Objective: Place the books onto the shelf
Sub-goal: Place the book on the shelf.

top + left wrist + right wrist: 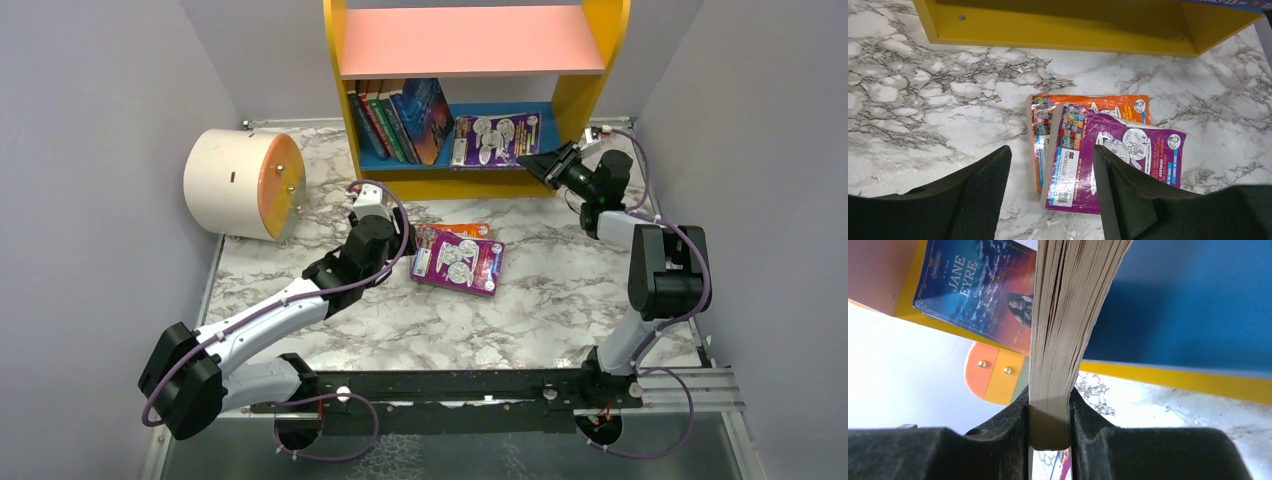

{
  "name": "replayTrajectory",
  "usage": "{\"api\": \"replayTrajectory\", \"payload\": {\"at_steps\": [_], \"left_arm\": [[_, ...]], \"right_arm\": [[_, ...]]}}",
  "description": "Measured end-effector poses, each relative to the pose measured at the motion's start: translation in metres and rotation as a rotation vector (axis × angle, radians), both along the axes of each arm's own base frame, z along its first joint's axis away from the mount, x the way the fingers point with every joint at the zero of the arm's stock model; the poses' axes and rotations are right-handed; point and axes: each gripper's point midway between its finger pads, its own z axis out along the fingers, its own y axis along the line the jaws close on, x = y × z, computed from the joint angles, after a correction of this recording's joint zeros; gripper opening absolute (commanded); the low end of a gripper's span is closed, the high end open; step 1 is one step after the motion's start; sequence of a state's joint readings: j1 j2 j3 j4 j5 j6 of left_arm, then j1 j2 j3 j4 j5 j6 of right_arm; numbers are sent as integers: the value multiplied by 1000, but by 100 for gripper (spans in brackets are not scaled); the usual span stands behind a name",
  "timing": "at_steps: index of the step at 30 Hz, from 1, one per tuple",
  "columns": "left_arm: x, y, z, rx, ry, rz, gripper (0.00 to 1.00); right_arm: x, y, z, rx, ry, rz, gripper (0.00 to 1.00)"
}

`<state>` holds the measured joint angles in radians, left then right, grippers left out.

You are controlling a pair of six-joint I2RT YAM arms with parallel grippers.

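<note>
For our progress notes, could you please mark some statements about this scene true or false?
1. The right gripper is shut on a purple cartoon-covered paperback at the blue lower board of the yellow-sided shelf. True.
2. The left gripper holds the orange paperback. False: its jaws stand open and empty.
3. A second purple paperback lies on the orange paperback on the marble table. True.
4. The pink upper board carries books. False: none show there; the shelved books lean on the lower board.

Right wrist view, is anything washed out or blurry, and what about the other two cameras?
Right wrist: background left of the held book is blown white, blue board soft. Left wrist: glare streaks the purple book. Top external: even and sharp.
</note>
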<state>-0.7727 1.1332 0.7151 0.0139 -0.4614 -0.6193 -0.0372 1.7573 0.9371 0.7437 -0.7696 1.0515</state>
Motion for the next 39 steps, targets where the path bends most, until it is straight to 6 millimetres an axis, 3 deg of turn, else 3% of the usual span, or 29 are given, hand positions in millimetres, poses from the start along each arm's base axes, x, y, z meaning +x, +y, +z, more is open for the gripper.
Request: {"api": "replayTrajectory", "payload": {"at_steps": [8, 27, 32, 39], "left_arm": [[-2, 2, -2, 2, 2, 0, 54], [-2, 2, 4, -11, -12, 0, 54], [-2, 2, 4, -10, -12, 0, 54], [-2, 2, 4, -10, -12, 0, 54]], "right_arm": [[-13, 12, -13, 54, 65, -20, 1], [-17, 5, -25, 166, 129, -104, 7], [-14, 6, -31, 200, 149, -104, 13], [-8, 5, -35, 222, 161, -112, 36]]}}
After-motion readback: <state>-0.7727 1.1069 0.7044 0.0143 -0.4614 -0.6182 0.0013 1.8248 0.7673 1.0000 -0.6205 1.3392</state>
